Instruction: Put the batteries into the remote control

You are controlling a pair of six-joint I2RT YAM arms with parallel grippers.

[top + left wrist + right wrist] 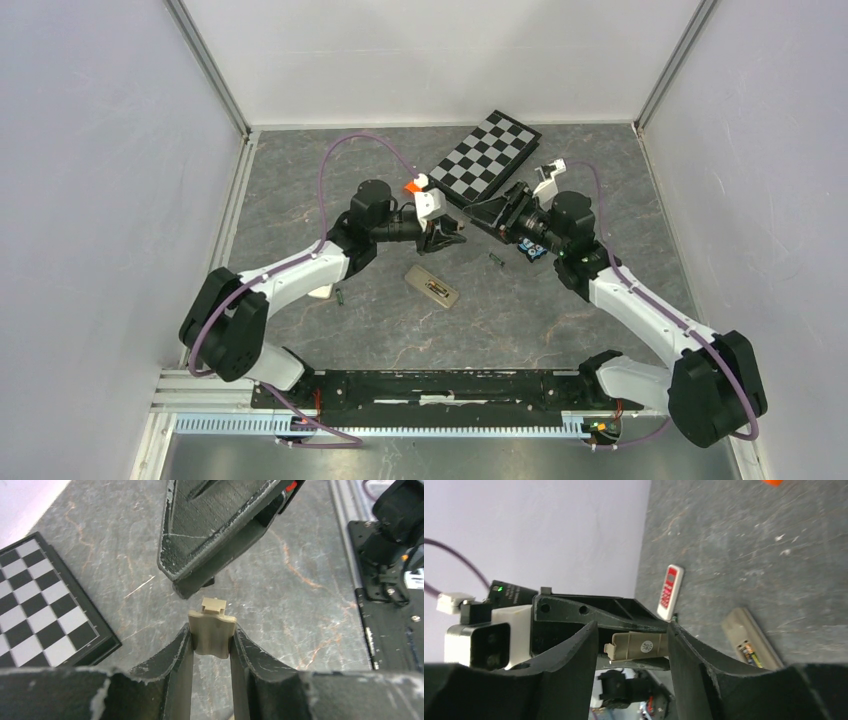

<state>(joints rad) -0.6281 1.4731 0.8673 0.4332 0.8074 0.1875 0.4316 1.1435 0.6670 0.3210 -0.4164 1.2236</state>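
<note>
The beige remote control (432,287) lies back-up on the table with its battery bay open; cells (749,652) show inside it. My left gripper (211,632) is shut on the beige battery cover (212,630) and holds it in the air. My right gripper (633,630) is open around that cover (639,646), its fingers (215,535) facing the left ones. In the top view the left gripper (452,232) and right gripper (490,218) meet above the table behind the remote. One loose battery (495,258) lies right of the remote, another (341,294) to its left.
A folded checkerboard (488,158) lies at the back, close behind both grippers. A blue-and-black gadget (533,252) sits under the right wrist. A white and red remote (670,591) lies by the left arm. Cage walls enclose the table.
</note>
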